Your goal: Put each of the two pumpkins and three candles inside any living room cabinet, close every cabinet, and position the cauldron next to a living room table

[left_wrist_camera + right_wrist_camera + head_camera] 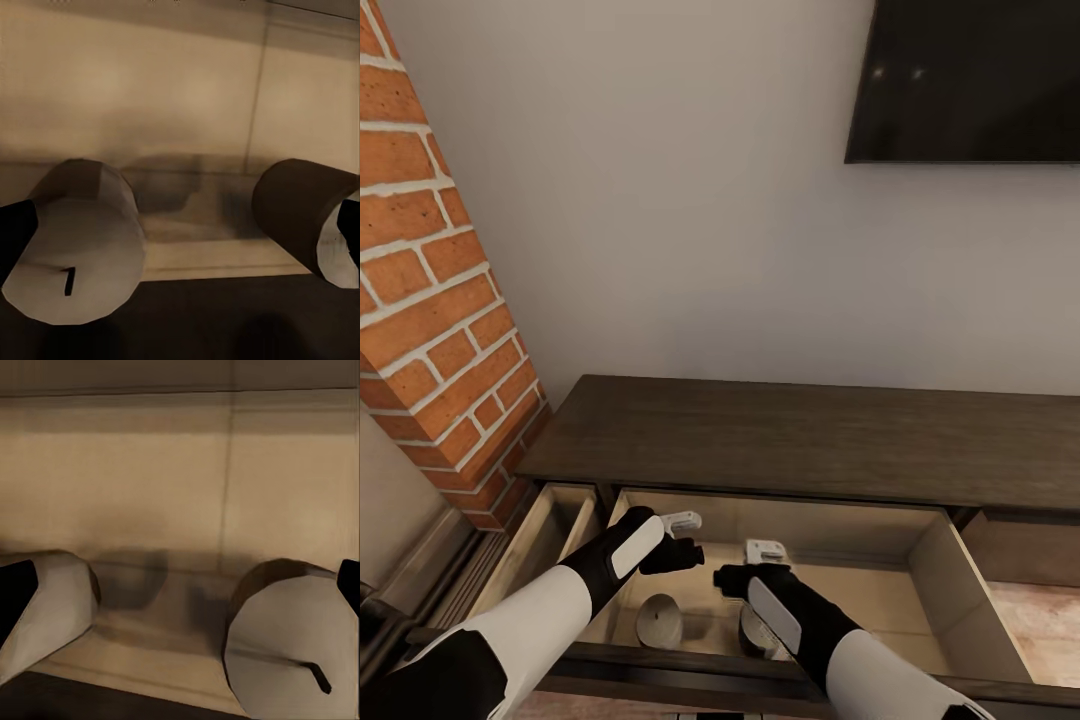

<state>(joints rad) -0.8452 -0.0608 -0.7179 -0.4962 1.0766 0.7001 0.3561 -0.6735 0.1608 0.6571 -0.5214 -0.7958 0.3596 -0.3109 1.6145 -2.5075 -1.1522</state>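
Both tools hang over the open drawer of the cabinet (790,440), low in the head view: left tool (682,522) above the left candle (658,620), right tool (764,552) above the right candle (758,632).

Left wrist view: tool fingers spread, empty; candles (75,240) upright.

Right wrist view: likewise open, candle (289,645) nearest.

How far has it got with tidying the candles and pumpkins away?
Done: one candle and a second candle lie in the open drawer of the cabinet. In hand: both sets of jaws hang open and empty above them. Left: the third candle, both pumpkins, shutting the drawers, and setting the cauldron by a table.
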